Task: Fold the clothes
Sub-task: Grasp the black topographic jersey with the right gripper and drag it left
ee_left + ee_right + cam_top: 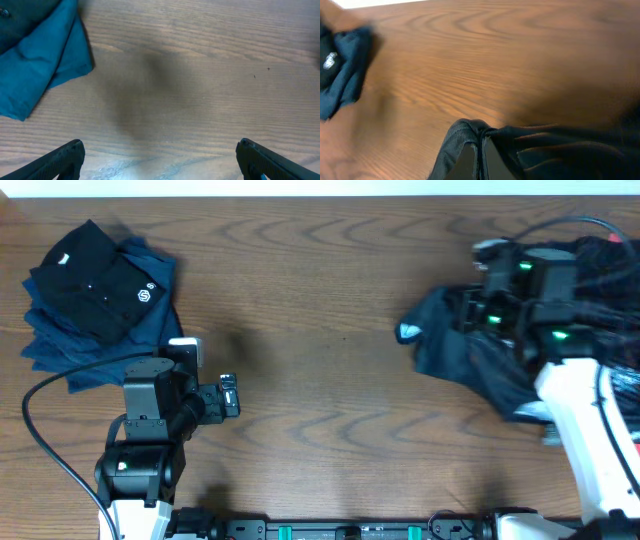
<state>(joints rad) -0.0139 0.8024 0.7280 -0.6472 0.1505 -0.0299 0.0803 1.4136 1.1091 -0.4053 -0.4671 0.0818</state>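
The clothes, a black jersey (455, 355), lie crumpled in a heap at the right side of the table, with a small blue patch showing at its left tip. My right gripper (482, 147) is shut on a bunched fold of this dark fabric (555, 150), which hangs from the fingertips. In the overhead view the right gripper (472, 315) sits over the heap and partly hides it. My left gripper (160, 146) is open above bare wood at the lower left, with nothing between its fingers (65, 157). It also shows in the overhead view (228, 395).
A folded stack stands at the back left: a black polo with a white hexagon logo (100, 280) on top of blue garments (90, 350). A corner of the blue cloth (35, 70) lies just ahead and left of the left gripper. A cable (50, 450) loops beside the left arm.
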